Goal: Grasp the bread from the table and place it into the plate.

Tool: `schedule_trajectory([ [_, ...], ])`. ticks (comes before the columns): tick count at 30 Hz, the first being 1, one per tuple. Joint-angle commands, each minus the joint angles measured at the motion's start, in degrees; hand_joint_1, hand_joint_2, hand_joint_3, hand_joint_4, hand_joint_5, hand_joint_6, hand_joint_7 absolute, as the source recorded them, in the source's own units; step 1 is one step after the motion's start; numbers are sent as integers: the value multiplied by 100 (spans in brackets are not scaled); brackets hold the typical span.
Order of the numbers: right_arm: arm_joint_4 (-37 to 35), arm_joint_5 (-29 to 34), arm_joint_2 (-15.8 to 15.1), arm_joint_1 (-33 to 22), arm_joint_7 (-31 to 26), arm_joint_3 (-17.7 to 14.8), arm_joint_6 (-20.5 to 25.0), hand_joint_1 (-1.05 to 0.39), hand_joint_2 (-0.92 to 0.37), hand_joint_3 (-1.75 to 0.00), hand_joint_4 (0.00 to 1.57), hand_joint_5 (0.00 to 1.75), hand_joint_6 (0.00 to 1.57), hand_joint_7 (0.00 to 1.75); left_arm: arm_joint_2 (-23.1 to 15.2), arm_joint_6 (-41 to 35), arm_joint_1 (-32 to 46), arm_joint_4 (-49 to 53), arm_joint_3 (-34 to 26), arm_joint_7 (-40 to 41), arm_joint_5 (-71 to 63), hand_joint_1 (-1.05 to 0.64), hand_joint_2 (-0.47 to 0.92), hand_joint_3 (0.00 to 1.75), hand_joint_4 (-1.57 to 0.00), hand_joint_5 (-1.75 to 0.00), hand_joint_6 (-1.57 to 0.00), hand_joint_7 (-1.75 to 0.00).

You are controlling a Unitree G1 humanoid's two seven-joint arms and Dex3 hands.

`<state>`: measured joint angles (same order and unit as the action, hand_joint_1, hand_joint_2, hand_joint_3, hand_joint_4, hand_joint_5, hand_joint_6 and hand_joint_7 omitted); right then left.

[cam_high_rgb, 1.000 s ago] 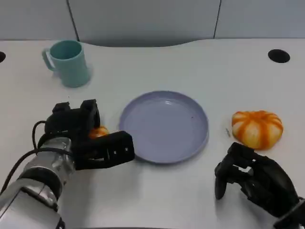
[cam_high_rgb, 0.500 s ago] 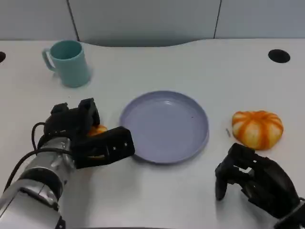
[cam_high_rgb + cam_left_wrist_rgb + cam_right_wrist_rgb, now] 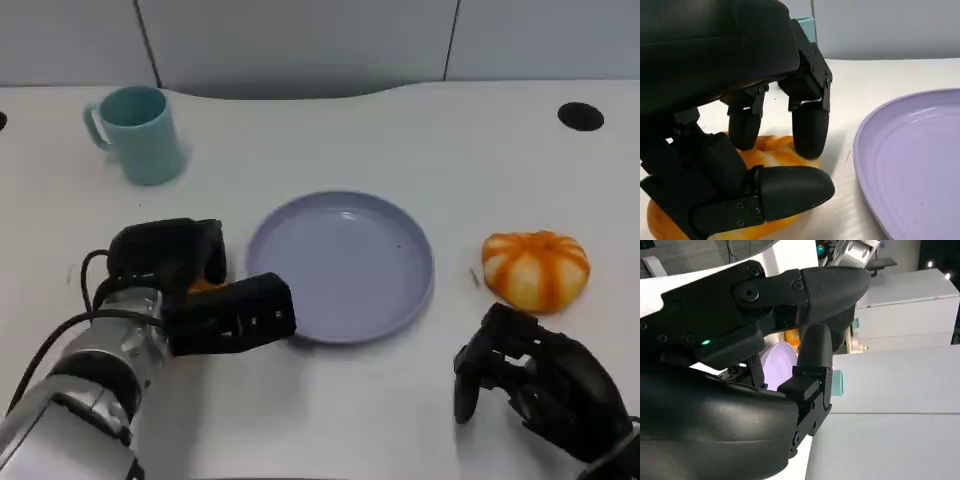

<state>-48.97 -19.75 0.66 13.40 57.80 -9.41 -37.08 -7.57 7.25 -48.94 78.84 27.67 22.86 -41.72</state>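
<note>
The bread is a small orange-gold piece lying on the white table just left of the lilac plate. My left hand is wrapped over it and grips it. In the left wrist view the fingers press on top of the bread and the thumb sits against its near side, with the plate close beside it. Most of the bread is hidden under the hand. My right hand rests on the table at the front right, fingers loosely bent and holding nothing.
An orange-and-white striped round bun lies right of the plate, just beyond my right hand. A teal mug stands at the back left. A black hole marks the table's far right.
My left hand's fingers have curled down over the bread and now hide most of it. The right hand has stayed where it was.
</note>
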Motion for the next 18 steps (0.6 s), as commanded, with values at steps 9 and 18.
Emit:
schedule_trajectory([
  [9, 76, -106, -68, -44, 103, -23, -9, -68, -92, -34, 57, 175, 42, 141, -132, 58, 203, 136, -11, -88, -4, -105, 26, 109, -122, -159, -127, -128],
  [18, 113, -101, -64, -59, 42, -7, 35, -69, -92, -33, 58, 175, 42, 142, -188, 145, 211, 137, 45, 16, -54, -105, 26, 115, -128, -164, -128, -135],
])
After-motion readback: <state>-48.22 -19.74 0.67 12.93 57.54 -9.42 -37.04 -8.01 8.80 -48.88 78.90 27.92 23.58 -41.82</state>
